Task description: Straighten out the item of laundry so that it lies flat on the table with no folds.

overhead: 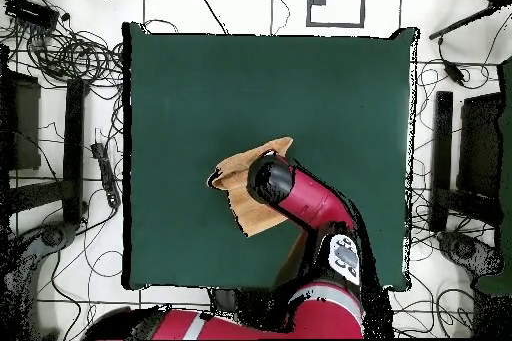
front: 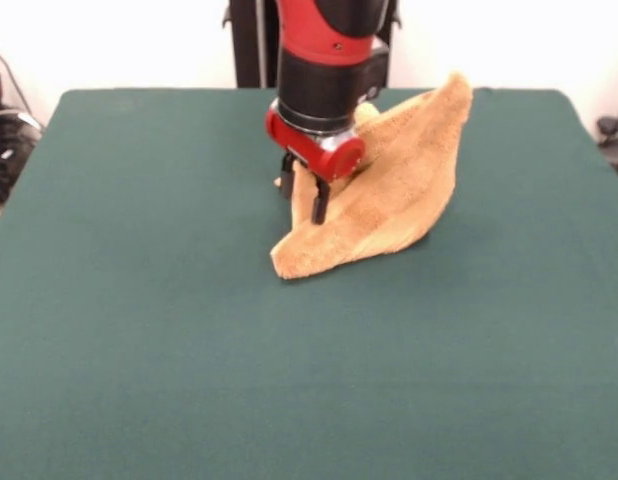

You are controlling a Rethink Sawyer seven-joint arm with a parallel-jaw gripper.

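Note:
The orange-yellow towel [front: 399, 190] lies crumpled in the far middle of the dark green table [front: 139, 300]. It stands up in a tented fold, with one corner raised high at the right and a low corner pointing toward the camera. My gripper [front: 303, 188] points down at the towel's left edge, and its black fingers [front: 319, 205] are closed on a fold of the cloth. In the overhead view the towel [overhead: 236, 172] shows as a folded shape partly under my arm [overhead: 300, 197], which hides the gripper. The band and loop tag do not show.
The table [overhead: 200, 87] extends widely on all sides of the towel. The black pedestal [front: 251, 40] stands behind the far edge. Cables [overhead: 60, 52] and dark equipment [overhead: 470, 147] lie on the floor around the table.

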